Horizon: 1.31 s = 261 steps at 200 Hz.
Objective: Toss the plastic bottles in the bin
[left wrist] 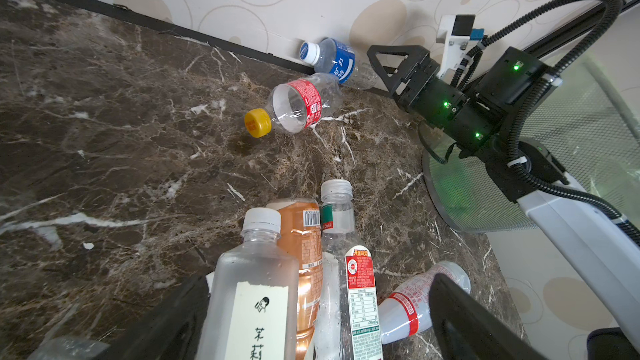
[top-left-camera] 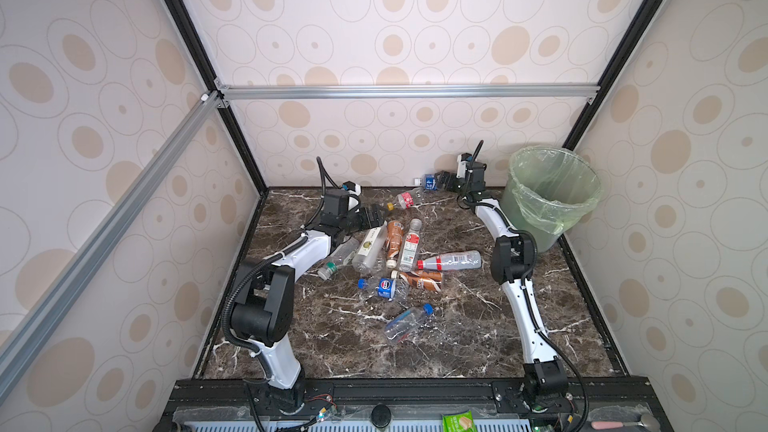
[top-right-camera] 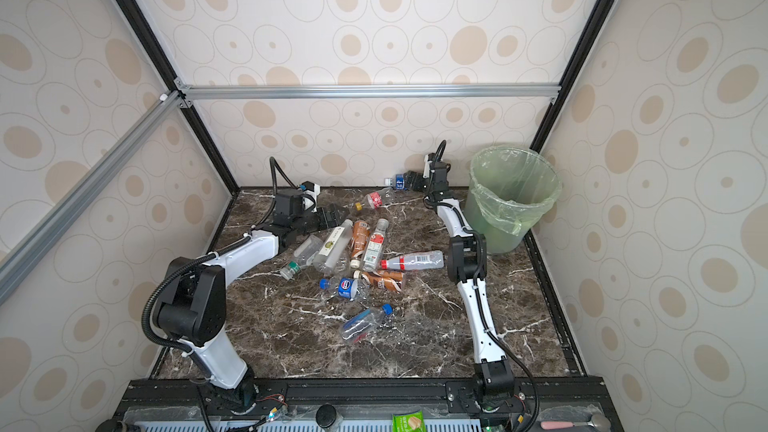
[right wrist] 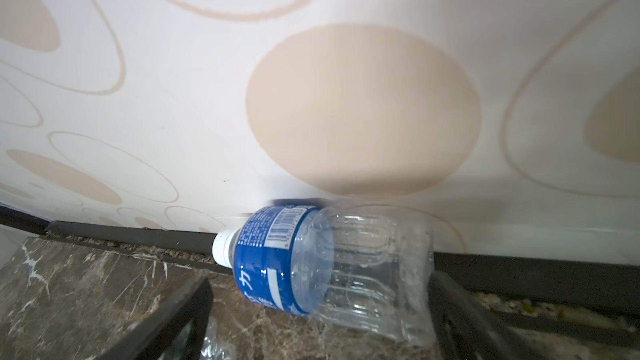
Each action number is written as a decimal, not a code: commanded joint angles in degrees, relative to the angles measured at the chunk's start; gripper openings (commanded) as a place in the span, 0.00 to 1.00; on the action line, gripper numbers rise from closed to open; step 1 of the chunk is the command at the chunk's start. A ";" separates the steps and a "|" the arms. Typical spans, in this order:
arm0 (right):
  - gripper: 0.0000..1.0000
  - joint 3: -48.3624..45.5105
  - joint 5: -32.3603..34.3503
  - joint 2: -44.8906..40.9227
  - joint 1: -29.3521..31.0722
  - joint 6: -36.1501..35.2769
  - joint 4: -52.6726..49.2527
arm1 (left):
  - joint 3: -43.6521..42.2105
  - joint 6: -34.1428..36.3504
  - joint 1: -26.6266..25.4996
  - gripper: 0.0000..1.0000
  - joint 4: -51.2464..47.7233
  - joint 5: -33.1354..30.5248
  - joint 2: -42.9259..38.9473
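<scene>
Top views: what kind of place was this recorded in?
Probably a purpose-built robot test cell, not a real room: wallpapered panels set in an aluminium frame enclose a marble-pattern tabletop, with plastic bottles scattered on it and a lined bin in one corner.

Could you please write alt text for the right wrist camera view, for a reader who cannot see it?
A clear plastic bottle with a blue label and white cap lies on its side where the marble table meets the patterned wall, between the jaws of the open right gripper. Nothing is gripped yet.
</scene>
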 commanded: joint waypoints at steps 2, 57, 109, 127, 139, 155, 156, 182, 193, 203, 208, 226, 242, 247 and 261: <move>0.99 -4.63 -1.78 -3.77 1.52 0.91 1.93 | 1.76 -0.01 0.44 0.99 0.39 0.45 0.36; 0.98 -12.53 -3.60 -9.19 3.39 2.30 4.78 | 1.58 -0.10 0.49 0.99 0.51 0.58 0.27; 0.99 -24.71 2.17 -17.68 2.94 -0.65 7.23 | 1.67 -0.60 1.02 0.99 0.83 1.05 0.71; 1.00 -21.13 4.39 -15.61 1.96 0.25 3.08 | 1.63 -0.54 1.11 0.99 0.99 1.01 0.80; 1.00 -15.18 3.23 -12.64 1.24 1.54 1.38 | 2.11 0.07 1.22 0.99 0.50 0.59 0.94; 1.00 -9.16 2.84 -8.71 0.77 2.43 -0.31 | 3.63 1.06 1.76 0.99 -1.04 -0.48 1.61; 1.00 -8.76 2.81 -8.38 0.76 2.43 -0.55 | 3.66 1.18 1.77 0.99 -1.14 -0.63 1.65; 0.99 -2.92 3.53 -4.28 0.63 2.22 -1.12 | 10.44 3.03 1.78 0.99 -2.13 -1.21 5.96; 1.00 -2.92 3.75 -3.60 0.43 2.75 -0.05 | 13.01 2.67 1.82 0.99 -0.71 0.32 8.67; 1.00 -2.68 3.71 -2.88 0.41 3.42 0.66 | 15.54 2.20 1.78 0.99 -0.07 0.66 11.26; 0.99 -2.51 3.62 -2.57 0.41 3.60 0.96 | 16.91 1.98 1.82 0.99 0.18 0.75 12.38; 0.99 -0.32 2.56 0.01 0.41 5.00 1.99 | 21.90 0.91 1.79 0.99 2.16 4.01 17.59; 1.00 2.04 1.50 2.15 0.47 6.10 2.75 | 25.41 -1.49 1.80 0.99 6.07 7.34 21.80; 0.99 2.55 1.34 2.66 0.58 6.13 3.13 | 26.39 -2.23 1.86 0.99 7.69 8.53 23.07; 0.99 3.05 1.29 3.40 0.76 5.99 3.98 | 29.63 -4.00 1.85 0.99 12.16 11.03 27.17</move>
